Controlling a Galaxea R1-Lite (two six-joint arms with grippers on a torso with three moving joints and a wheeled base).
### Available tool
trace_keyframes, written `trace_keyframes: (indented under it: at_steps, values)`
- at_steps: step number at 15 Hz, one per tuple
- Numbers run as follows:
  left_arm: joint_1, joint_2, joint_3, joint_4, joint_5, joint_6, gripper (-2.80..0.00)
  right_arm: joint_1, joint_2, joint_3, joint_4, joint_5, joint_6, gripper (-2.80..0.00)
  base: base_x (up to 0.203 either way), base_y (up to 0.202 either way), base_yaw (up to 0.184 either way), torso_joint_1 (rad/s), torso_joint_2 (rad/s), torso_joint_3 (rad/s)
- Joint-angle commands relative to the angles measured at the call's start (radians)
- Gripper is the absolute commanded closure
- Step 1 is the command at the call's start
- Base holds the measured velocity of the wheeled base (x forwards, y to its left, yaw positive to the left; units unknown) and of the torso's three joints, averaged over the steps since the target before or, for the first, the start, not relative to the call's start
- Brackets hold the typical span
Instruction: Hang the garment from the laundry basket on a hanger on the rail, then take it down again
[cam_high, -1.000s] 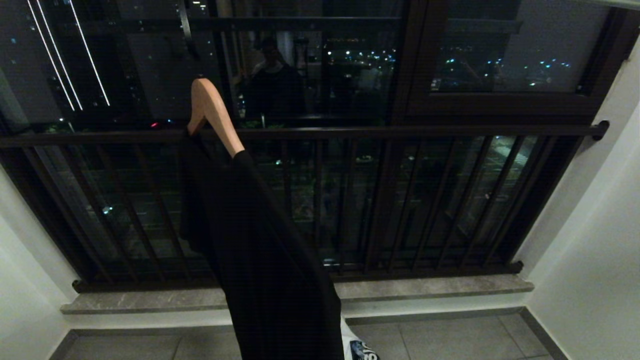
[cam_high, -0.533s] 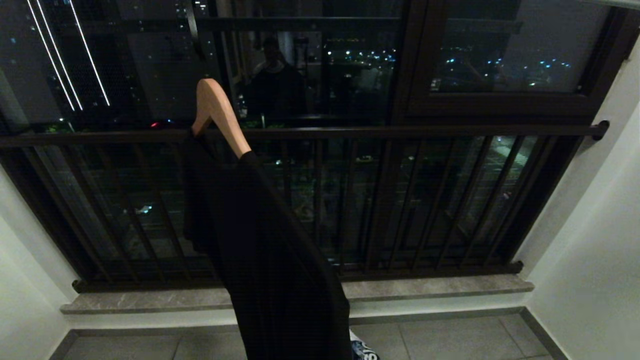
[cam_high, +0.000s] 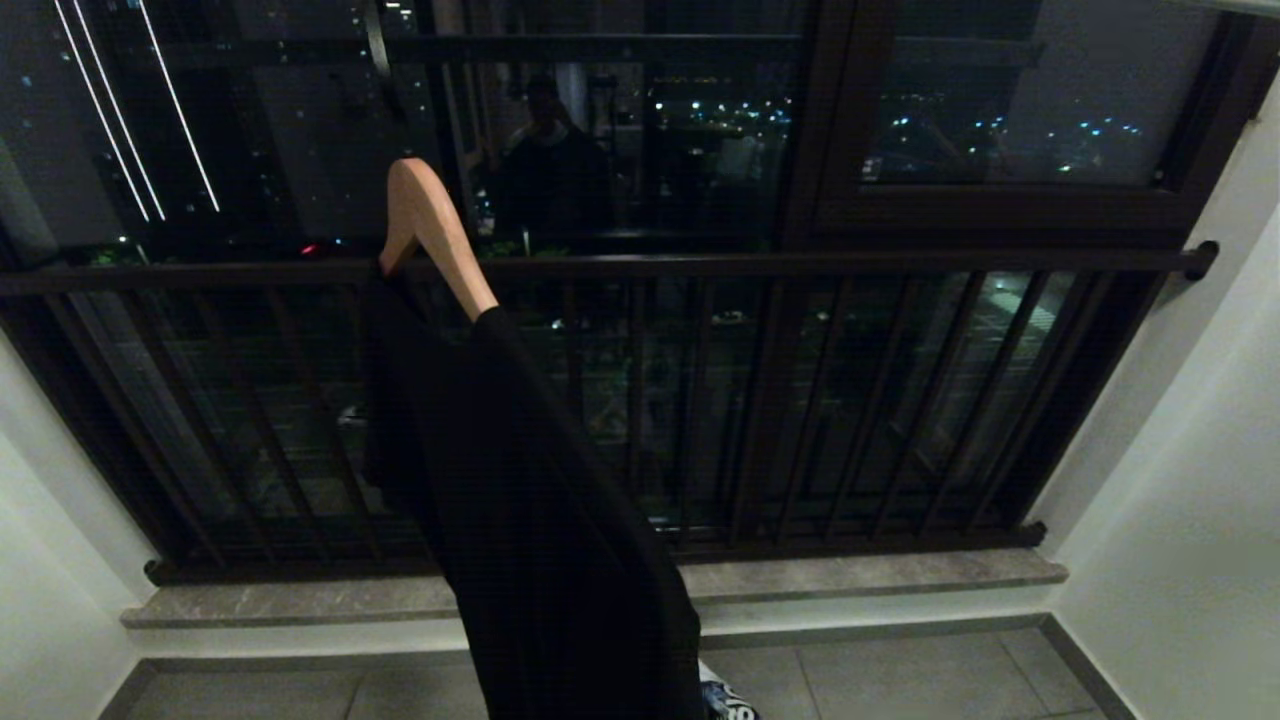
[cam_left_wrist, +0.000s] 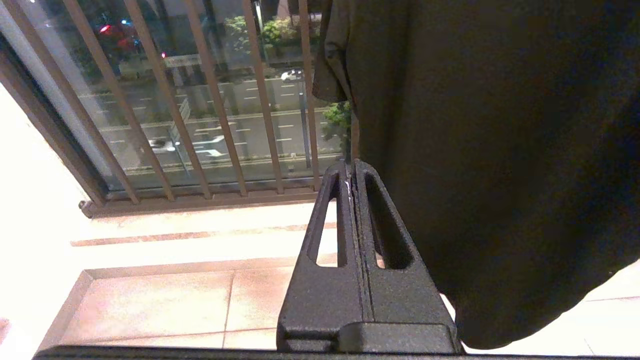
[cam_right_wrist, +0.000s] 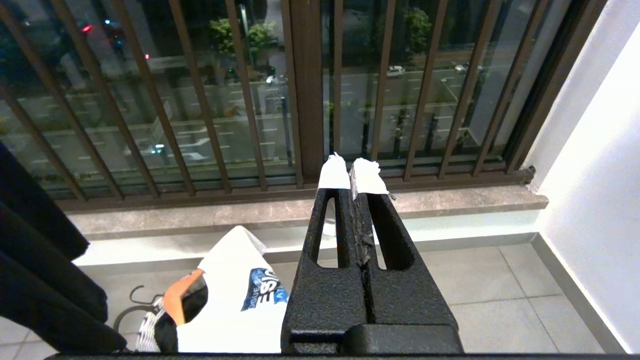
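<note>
A black garment (cam_high: 540, 520) hangs on a pale wooden hanger (cam_high: 435, 235) in front of the dark window-guard bars. The hanger's hook (cam_high: 375, 50) runs up out of the picture, and the rail is not in view there. In the left wrist view the garment (cam_left_wrist: 500, 150) hangs just beside my left gripper (cam_left_wrist: 351, 167), which is shut and empty. My right gripper (cam_right_wrist: 352, 172), with white-taped tips, is also shut and empty. Below and beside it, on the floor, stands the laundry basket (cam_right_wrist: 147, 332), with a white printed cloth (cam_right_wrist: 235, 300) lying in it. Neither arm shows in the head view.
Brown window-guard bars (cam_high: 900, 400) stand above a grey stone sill (cam_high: 880, 575). White walls (cam_high: 1180, 480) close in both sides of the tiled floor (cam_high: 900, 680). A person is reflected in the window glass (cam_high: 550, 160). A pale strip (cam_high: 1225, 6) crosses the top right corner.
The hanger and the black garment sway slightly, first to the right and then back. Both grippers stay still and shut.
</note>
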Motion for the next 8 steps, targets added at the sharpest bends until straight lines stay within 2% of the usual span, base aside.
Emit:
trace_keyframes:
  at_steps: [1,8]
  values:
    - [0.0,-0.001,0.003,0.0,0.001,-0.003,0.0,0.0,0.001,0.0,0.0,0.0,0.0,0.0,0.0,0.0,0.0,0.0,0.0,0.0]
    - [0.0,-0.001,0.003,-0.002,0.023,-0.027,0.0,0.0,0.001,0.0,0.0,0.0,0.0,0.0,0.0,0.0,0.0,0.0,0.0,0.0]
